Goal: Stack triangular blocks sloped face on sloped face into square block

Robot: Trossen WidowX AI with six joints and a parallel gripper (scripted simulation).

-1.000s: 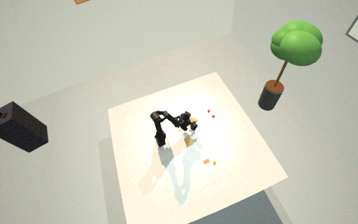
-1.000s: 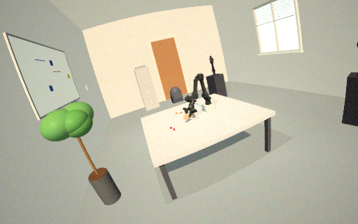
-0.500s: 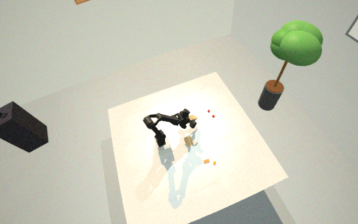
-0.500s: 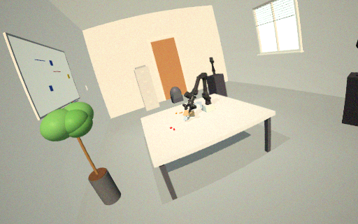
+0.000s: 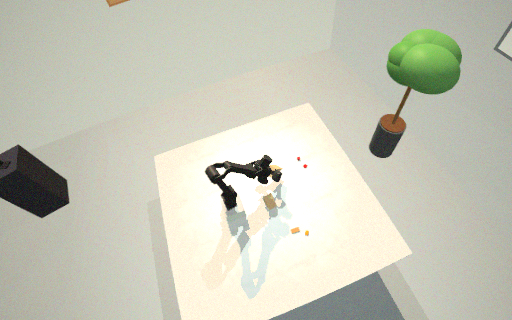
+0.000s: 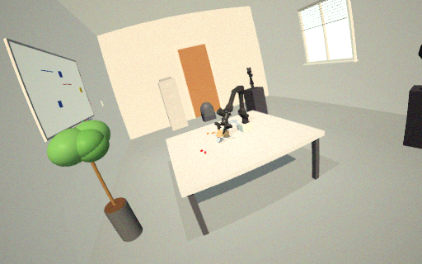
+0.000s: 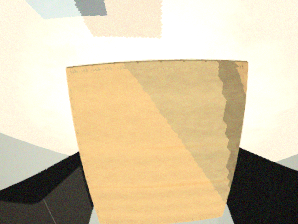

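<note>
My gripper (image 5: 273,171) (image 6: 222,130) (image 7: 157,151) is shut on one triangular block (image 5: 275,168) (image 6: 219,134) (image 7: 145,125), a tan wooden piece. In the wrist view, a broad face of the block fills the middle, between the dark fingers at the lower left and lower right. The block appears to be held above the table. The other triangular block (image 5: 269,201) (image 6: 227,134) lies on the table, apart from the held one and nearer the bottom in the top view. It is partly in shadow, and which way its slope faces is too small to tell.
Two small red things (image 5: 298,158) (image 5: 305,166) (image 6: 201,150) (image 6: 205,153) lie on the table (image 5: 352,225) (image 6: 265,153). An orange piece (image 5: 295,230) and a smaller orange one (image 5: 307,233) lie beyond the resting block. The arm's base (image 5: 229,198) stands left of that block in the top view.
</note>
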